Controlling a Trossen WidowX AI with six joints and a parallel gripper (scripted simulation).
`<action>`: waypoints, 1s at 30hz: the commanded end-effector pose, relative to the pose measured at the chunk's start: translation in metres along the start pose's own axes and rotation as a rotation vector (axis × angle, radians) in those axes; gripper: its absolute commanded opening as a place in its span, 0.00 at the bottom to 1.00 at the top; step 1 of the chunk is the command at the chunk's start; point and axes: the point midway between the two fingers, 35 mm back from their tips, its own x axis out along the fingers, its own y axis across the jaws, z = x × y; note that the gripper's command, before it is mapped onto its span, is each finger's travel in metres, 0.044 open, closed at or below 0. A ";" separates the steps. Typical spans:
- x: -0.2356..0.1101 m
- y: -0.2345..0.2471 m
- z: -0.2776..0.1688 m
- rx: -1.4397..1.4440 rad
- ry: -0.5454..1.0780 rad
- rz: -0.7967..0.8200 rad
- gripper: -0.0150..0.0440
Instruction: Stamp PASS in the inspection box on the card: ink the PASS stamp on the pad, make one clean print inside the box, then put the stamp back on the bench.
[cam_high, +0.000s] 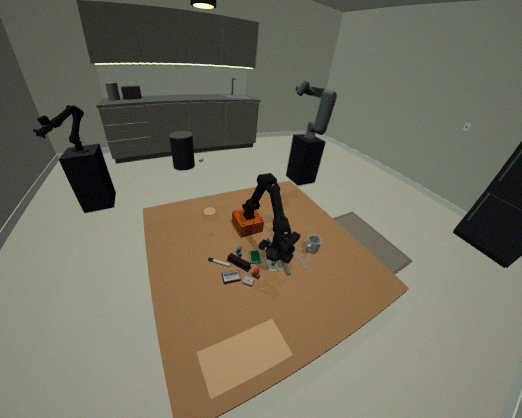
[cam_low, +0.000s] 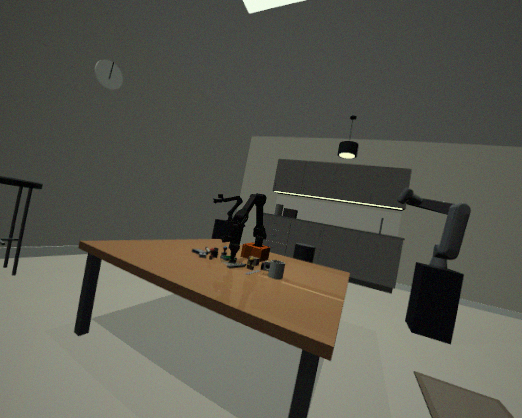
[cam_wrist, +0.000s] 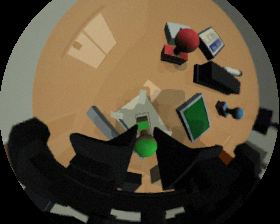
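My gripper (cam_wrist: 145, 128) (cam_low: 233, 260) is shut on the green-knobbed stamp (cam_wrist: 145, 146). In the wrist view the stamp's small green-marked block shows just beyond the fingertips, over the white card (cam_wrist: 134, 107) (cam_high: 274, 268). A small dark-outlined box shows on the card around the block, which hides part of it. I cannot tell whether the stamp's face touches the card. The green ink pad (cam_wrist: 195, 118) (cam_high: 255, 257) lies beside the card, right of it in the wrist view. The red-knobbed stamp (cam_wrist: 187, 40) (cam_high: 256, 272) and the blue-knobbed stamp (cam_wrist: 236, 112) (cam_high: 239, 251) stand apart on the table.
A grey bar (cam_wrist: 102, 122) (cam_high: 286, 268) lies close beside the card. A black block (cam_wrist: 216, 78) (cam_high: 239, 262), a white marker (cam_high: 219, 262) and a labelled box (cam_wrist: 211, 43) (cam_high: 231, 277) lie past the pad. A grey mug (cam_high: 313, 244) (cam_low: 276, 270) stands on the gripper's other side. An orange box (cam_high: 247, 223) is at the arm's base.
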 end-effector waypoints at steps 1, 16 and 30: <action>0.001 -0.001 0.000 0.005 -0.002 -0.004 0.25; 0.004 -0.001 0.000 0.005 -0.002 -0.004 0.25; 0.006 -0.001 0.000 0.005 -0.002 -0.004 0.25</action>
